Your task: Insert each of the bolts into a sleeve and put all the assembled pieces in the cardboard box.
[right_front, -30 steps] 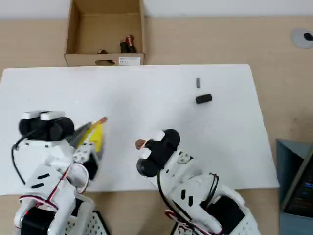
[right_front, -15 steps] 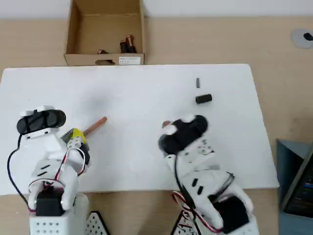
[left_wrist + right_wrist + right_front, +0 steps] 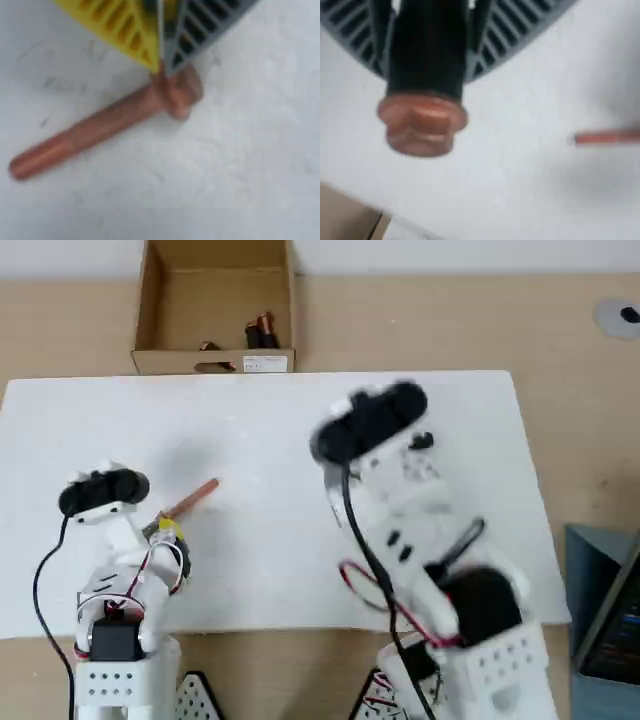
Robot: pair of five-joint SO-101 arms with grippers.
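From up high: the cardboard box (image 3: 200,295) sits on the counter (image 3: 500,320) just past the white mat (image 3: 260,560), with finished pieces (image 3: 260,332) inside. There's a loose bolt (image 3: 192,497) on the mat by the left arm (image 3: 115,560).

Left wrist cam: the left jaws are pinched together, tips touching that bolt's head.

Right wrist cam: the right jaws are clamped on a black sleeve (image 3: 425,60), with a second bolt (image 3: 422,125) poking out.

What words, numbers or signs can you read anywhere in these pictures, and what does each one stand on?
No text here can be read.
White label on the cardboard box front: print too small and blurred to read.
Dark device at the high view's right edge: coloured marks, too blurred to read.
Assembled piece in the right gripper: no marking seen.
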